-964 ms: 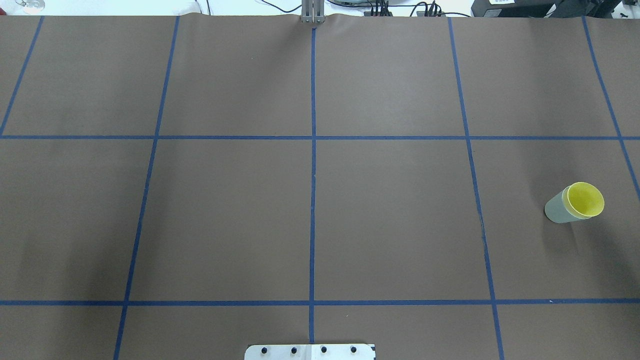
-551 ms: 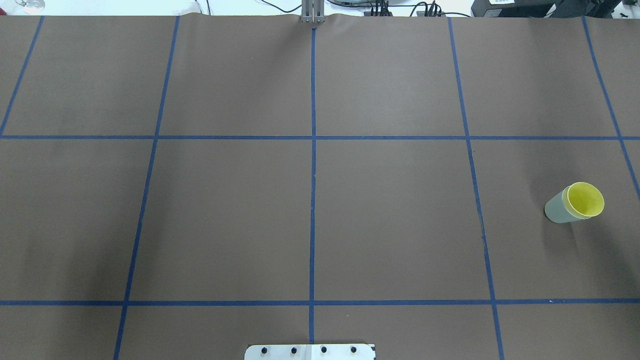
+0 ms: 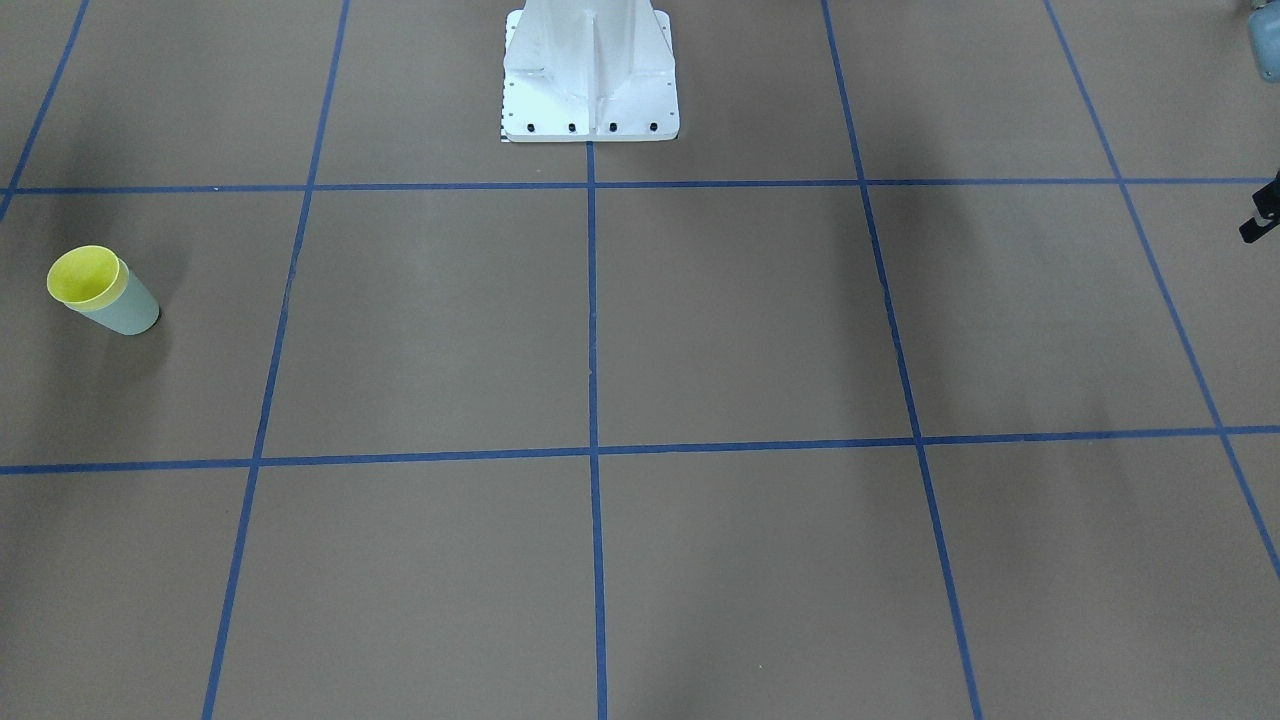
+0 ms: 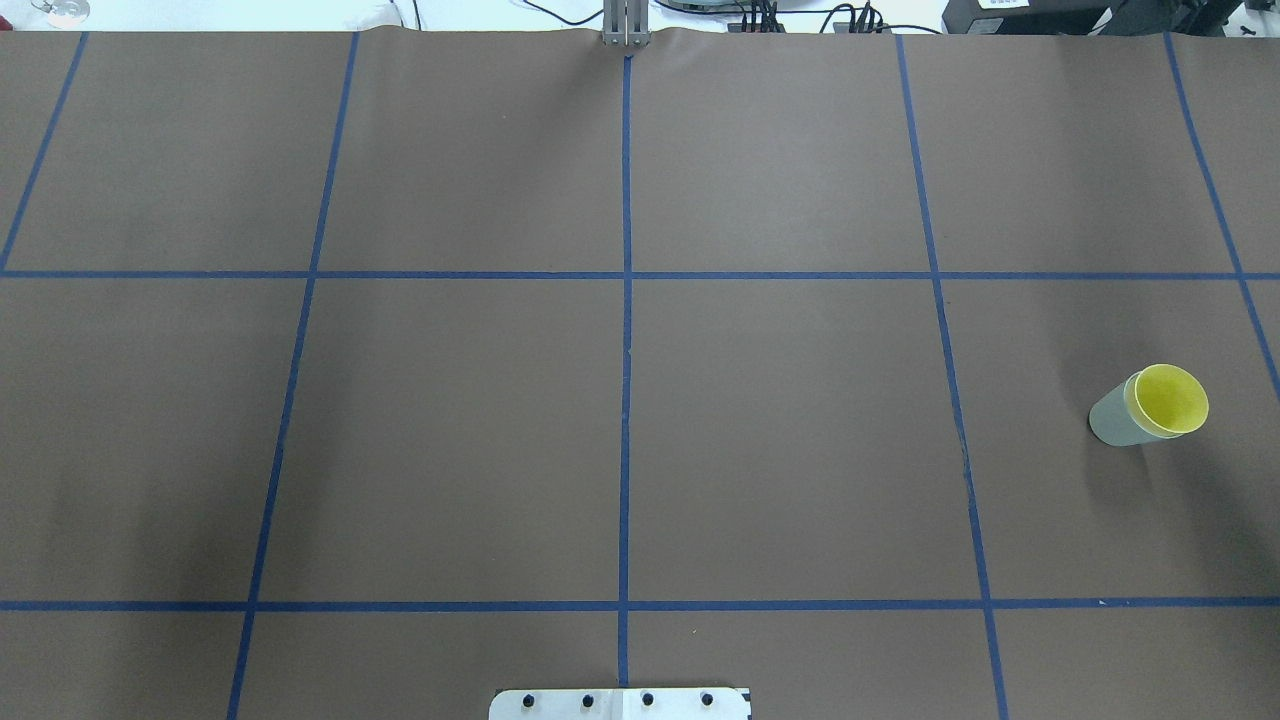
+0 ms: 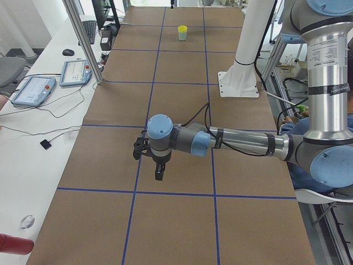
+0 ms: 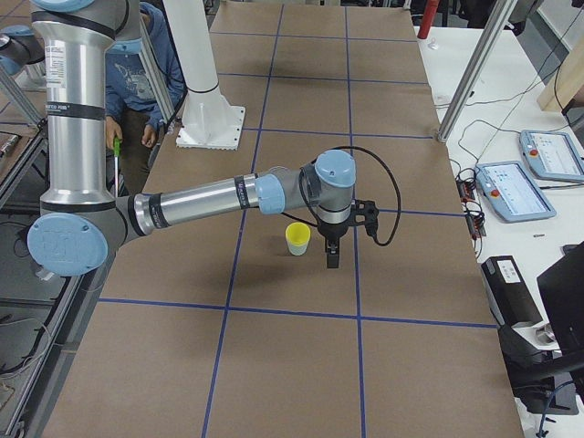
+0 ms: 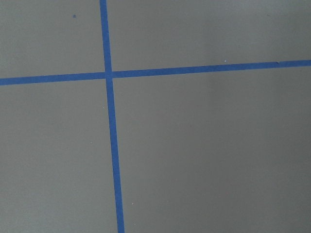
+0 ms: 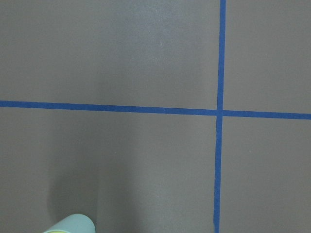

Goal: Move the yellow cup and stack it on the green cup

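The yellow cup [image 4: 1172,398] sits nested inside the green cup [image 4: 1112,420], upright at the table's right side. The pair also shows in the front-facing view, yellow cup [image 3: 85,275] in green cup [image 3: 132,310], and in the right view [image 6: 297,235]. The green cup's rim [image 8: 73,224] shows at the bottom of the right wrist view. My right gripper [image 6: 330,260] hangs just beside the cups, apart from them. My left gripper [image 5: 159,175] hangs over the table's left end. Both show only in the side views, and they are open.
The white robot base [image 3: 590,80] stands at the table's near edge. Blue tape lines [image 4: 626,330] grid the brown table. Metal posts [image 5: 83,38] and teach pendants [image 6: 513,188] stand beyond the far edge. A person [image 6: 137,55] sits behind the robot.
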Robot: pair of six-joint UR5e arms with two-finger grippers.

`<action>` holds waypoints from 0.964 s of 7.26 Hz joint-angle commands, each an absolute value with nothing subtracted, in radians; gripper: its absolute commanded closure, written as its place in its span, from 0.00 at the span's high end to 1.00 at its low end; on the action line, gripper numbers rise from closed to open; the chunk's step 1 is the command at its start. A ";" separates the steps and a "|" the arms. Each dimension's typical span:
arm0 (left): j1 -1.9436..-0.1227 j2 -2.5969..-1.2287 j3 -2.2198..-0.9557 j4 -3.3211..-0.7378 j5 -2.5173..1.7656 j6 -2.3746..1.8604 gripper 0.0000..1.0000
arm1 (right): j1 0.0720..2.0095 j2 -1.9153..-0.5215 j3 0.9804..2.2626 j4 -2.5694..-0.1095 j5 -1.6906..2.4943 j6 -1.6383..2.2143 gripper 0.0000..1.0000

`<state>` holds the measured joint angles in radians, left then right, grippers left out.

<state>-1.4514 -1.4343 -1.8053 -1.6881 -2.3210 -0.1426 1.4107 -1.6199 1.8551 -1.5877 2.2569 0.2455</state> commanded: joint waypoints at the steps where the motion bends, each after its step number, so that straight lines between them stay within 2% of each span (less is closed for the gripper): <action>1: -1.453 -1.417 -1.821 -1.678 -2.233 -0.144 1.00 | 1.407 -1.652 1.842 -1.588 2.256 0.245 1.00; 7: -1.450 -1.399 -1.822 -1.680 -2.243 -0.146 1.00 | 1.405 -1.647 1.848 -1.578 2.258 0.247 1.00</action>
<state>-1.4503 -1.4001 -1.8259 -1.6797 -2.2431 -0.1453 1.4060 -1.6490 1.8474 -1.5798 2.2587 0.2469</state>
